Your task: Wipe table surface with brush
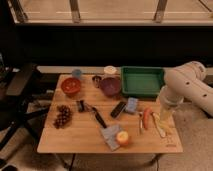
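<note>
The brush (95, 114) lies flat on the table surface (75, 142), a little left of the middle. It is a slim tool with a shiny black handle, and at its upper-left end there is a small dark block, which is probably the bristle head. The handle runs on a slant down to the right, towards a grey cloth (110, 136) and an apple (122, 137) at the front. Nothing holds the brush.

Just to its right lies a shorter, wider black bar (118, 109), apart from it, and to the left is a bunch of grapes (62, 116). Behind stand a red bowl (71, 86), a purple bowl (110, 86) and a green tray (142, 80).

The white arm (187, 85) comes in from the right, and the gripper (165, 119) hangs at its lower end over the right part of the table, well apart from the brush. If it is open or closed I cannot tell
</note>
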Controlling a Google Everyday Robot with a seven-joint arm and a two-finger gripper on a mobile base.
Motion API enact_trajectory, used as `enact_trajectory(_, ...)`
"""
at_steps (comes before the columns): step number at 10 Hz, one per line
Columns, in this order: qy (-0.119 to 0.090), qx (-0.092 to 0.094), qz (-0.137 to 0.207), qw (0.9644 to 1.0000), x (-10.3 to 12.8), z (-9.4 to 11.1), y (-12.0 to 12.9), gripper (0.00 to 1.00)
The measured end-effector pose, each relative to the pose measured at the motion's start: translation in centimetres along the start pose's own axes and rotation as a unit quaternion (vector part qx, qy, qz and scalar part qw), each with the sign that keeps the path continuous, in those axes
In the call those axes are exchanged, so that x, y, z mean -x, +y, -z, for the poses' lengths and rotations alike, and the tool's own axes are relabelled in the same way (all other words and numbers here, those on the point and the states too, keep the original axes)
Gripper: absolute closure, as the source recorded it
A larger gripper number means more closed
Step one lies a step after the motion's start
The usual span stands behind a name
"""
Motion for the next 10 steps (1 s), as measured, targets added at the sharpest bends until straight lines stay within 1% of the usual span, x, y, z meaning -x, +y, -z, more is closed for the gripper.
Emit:
enact_trajectory(5,0.0,0.0,0.0,1.0,0.0,0.0,0.0,0.35)
enact_trajectory(6,0.0,-0.002,0.0,1.0,0.0,0.1,0.0,0.35)
enact_trajectory(7,-0.002,-0.009,0.0,1.0,0.2,0.4,-0.2,0.35)
enact_trajectory(8,-0.009,-0.018,-0.003,0.9998,0.7,1.1,-0.5,0.35)
enact_trajectory(9,-0.024,-0.022,-0.01,0.9994,1.7,2.2,-0.8,0.35)
enact_trajectory(10,-0.045,-0.018,-0.024,0.9986,3.3,3.2,-1.0,0.35)
